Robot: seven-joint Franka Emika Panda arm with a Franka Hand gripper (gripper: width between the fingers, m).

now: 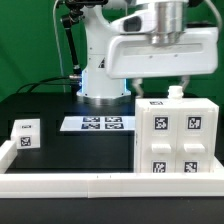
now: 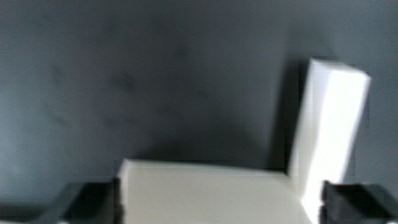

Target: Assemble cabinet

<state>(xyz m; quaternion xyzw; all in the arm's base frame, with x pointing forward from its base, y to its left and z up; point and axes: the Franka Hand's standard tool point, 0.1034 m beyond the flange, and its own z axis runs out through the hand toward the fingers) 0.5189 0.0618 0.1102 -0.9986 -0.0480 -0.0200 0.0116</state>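
Observation:
The cabinet, a large white box with black-and-white tags on its faces, stands on the black table at the exterior view's right, against the white front rail. My gripper hangs right over its top with the fingers spread wide. In the wrist view the dark fingertips stand far apart on either side of a white cabinet part. A tall white strip rises beside it. I cannot see whether the pads touch it.
A small white tagged cube sits at the exterior view's left. The marker board lies flat in front of the robot base. A white rail borders the table's front.

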